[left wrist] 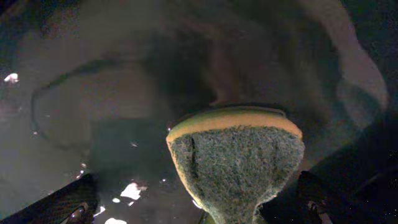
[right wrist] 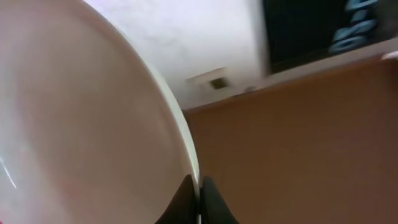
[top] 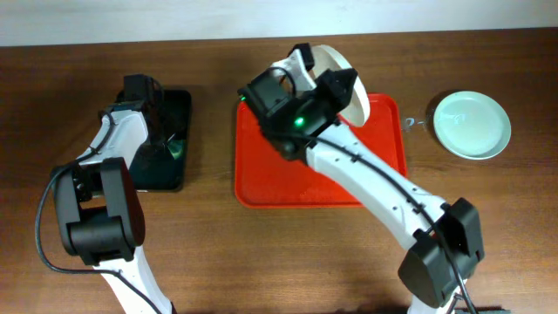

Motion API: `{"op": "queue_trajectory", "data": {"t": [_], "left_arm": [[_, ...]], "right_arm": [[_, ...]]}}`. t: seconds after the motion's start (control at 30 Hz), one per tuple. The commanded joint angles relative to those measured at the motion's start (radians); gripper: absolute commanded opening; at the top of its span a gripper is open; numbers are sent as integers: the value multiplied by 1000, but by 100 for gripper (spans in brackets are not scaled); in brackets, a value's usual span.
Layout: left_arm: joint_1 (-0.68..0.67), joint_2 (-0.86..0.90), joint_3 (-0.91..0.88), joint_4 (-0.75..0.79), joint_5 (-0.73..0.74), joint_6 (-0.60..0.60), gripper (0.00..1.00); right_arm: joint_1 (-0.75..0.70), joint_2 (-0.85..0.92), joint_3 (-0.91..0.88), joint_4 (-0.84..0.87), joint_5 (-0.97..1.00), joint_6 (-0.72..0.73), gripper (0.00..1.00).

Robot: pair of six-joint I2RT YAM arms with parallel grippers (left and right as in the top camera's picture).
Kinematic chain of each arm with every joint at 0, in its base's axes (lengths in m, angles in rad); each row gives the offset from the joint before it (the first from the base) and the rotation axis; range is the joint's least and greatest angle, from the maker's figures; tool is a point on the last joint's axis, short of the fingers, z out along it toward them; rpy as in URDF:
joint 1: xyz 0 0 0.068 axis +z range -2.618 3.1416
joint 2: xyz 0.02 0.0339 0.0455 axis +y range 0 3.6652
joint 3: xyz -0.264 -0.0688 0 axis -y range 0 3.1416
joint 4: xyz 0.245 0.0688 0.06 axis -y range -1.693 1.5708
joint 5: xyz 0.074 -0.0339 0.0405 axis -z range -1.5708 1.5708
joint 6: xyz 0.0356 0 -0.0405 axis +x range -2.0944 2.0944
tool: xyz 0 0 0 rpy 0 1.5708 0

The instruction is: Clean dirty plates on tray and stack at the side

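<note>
Right fingers (right wrist: 214, 205) pinch the rim of a plate (right wrist: 81, 124); left fingers (left wrist: 65, 204) clamp a sponge (left wrist: 236, 162)

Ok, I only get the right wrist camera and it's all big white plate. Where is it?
Observer: The plate is tilted up on edge in the right jaws, over the far side of the red tray.
Operator: Any more plates?
Observer: I can see one pale plate, lying flat on the table right of the tray.
Operator: What's the other arm doing?
Observer: The left jaws pinch a green sponge over the black tray.
</note>
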State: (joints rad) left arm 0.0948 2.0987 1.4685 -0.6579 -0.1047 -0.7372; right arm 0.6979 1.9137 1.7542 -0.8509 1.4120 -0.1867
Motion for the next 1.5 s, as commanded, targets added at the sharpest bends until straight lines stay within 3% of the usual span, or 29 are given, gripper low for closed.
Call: {"op": "queue_trajectory", "data": {"t": [0.0,0.1,0.2,0.3,0.37,0.43,0.53,0.7,0.9,0.97,1.03,1.2,1.23,1.37,1.47], "left_arm": [[6,-15,22,-1,-8,6,99],[6,-15,22,-1,-8,6,99],[6,-15,22,-1,-8,6,99],[6,-15,22,-1,-8,6,99],[6,-15,22,-1,-8,6,99],[6,-15,22,-1,-8,6,99],[6,-15,22,-1,-8,6,99],[6,-15,22,-1,-8,6,99],[6,-15,22,-1,-8,6,99],[6,-15,22,-1,-8,6,99],[6,-15,22,-1,-8,6,99],[6,-15,22,-1,-8,6,99],[6,-15,22,-1,-8,6,99],[6,-15,22,-1,-8,6,99],[6,-15,22,-1,-8,6,99]], "right_arm": [[1,-16,15,3,58,-67,4],[-76,-16,15,-10,-322,-39,4],[-212,-17,15,-42,-727,98,4],[-480,-16,15,-81,-1261,241,4],[-705,-8,15,-88,-1599,252,4],[-899,10,13,-90,-1769,262,4],[-1153,49,3,-106,-1782,388,4],[-1389,121,-40,-72,-1779,476,4],[-1402,176,-68,-34,-1635,476,7],[-1389,176,-68,-31,-1645,476,29],[-1373,174,-68,-36,-1660,474,62],[-1251,92,-68,-98,-1672,471,96],[-1216,76,-68,-108,-1674,454,100],[-938,60,-68,-137,-1652,291,99],[-794,79,-68,-114,-1539,289,99]]}}
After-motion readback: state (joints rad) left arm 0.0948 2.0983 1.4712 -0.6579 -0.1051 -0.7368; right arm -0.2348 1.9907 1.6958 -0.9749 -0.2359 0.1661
